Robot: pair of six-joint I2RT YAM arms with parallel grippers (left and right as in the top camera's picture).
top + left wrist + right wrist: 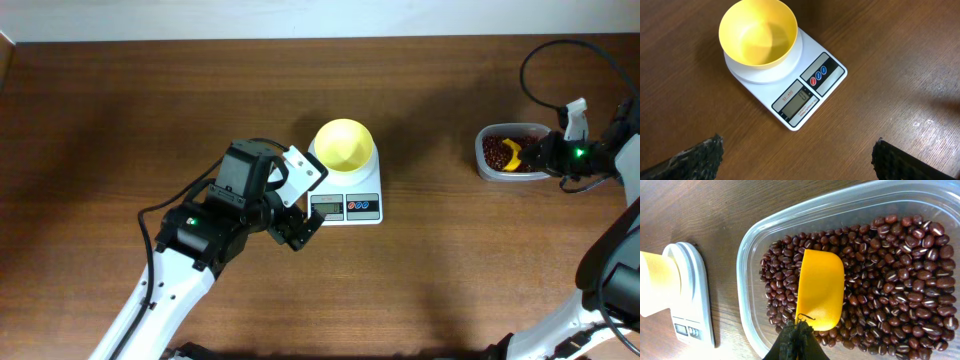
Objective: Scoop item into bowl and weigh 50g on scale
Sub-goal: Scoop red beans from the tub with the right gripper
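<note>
The small reddish-brown beans (pixel 890 275) fill a clear plastic container (pixel 746 265) at the table's right (pixel 484 165). My right gripper (pixel 799 330) is shut on the handle of a bright yellow scoop (pixel 821 287), whose cup rests on the beans (pixel 494 150). In the overhead view this gripper (pixel 540 155) sits at the container's right side. The pale yellow bowl (pixel 344 143) stands empty on the white scale (pixel 372 210) at mid-table. My left gripper (pixel 300 228) hangs open just left of the scale's front, holding nothing. The left wrist view shows bowl (pixel 758 33), scale (pixel 832 80) and my open gripper (pixel 797 152).
A black cable (pixel 535 50) loops over the table behind the container. My right arm's white links (pixel 610 270) run down the right edge, and my left arm (pixel 180 270) crosses the front left. The pale wall edge (pixel 300 20) marks the table's far side.
</note>
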